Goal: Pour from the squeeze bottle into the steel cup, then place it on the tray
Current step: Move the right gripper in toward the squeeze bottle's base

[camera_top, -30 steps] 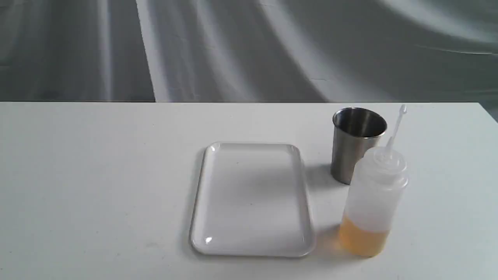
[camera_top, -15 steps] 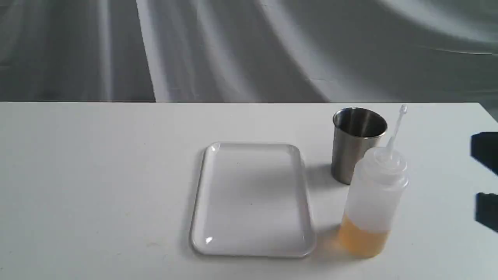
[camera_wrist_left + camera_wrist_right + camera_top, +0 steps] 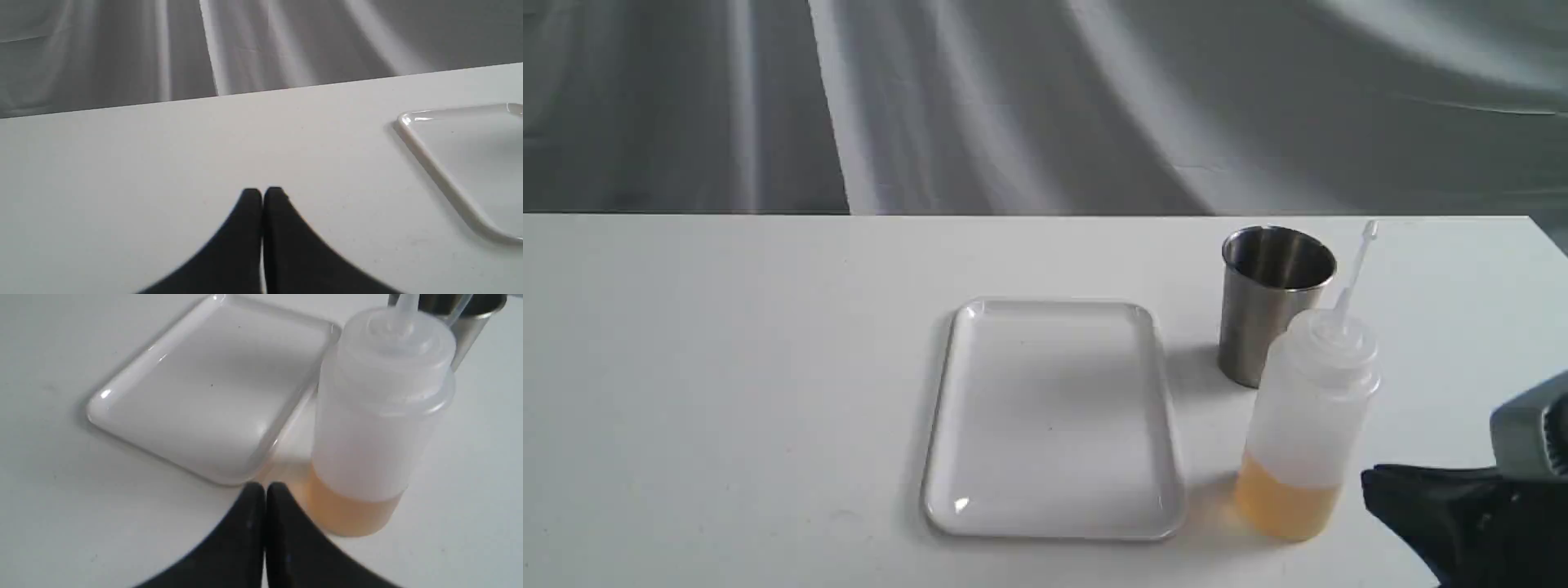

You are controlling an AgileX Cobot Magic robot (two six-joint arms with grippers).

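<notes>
My right gripper [image 3: 1370,483] has come in from the right edge. A second ago none of it showed in the exterior view, and half a second ago there were only dark shapes at the border. It now hangs well above the table at the near right, on the near side of the squeeze bottle [image 3: 1308,408] and not touching it. In the right wrist view its two black fingers are pressed together tip to tip [image 3: 264,489], so it is closed, and the bottle [image 3: 380,416] stands just ahead of it.

The bottle, cup and tray lie where they did in the earlier frames. The bottle stands upright on the white table [image 3: 727,367]. A band of amber liquid [image 3: 1286,506] fills its bottom, and the translucent body above that looks cloudy white. Its thin nozzle [image 3: 1354,273] slants up and to the right.

The steel cup [image 3: 1270,314] stands upright just behind the bottle on the far side, with its mouth open. I can see only its dark inner wall, so I cannot tell what it holds.

The tray [image 3: 938,441] lies flat left of the bottle, near it but apart. Its surface shows bare and glossy.

My left gripper [image 3: 262,192] is also closed, fingers together over the table. The tray's corner [image 3: 445,183] is off to its right.
</notes>
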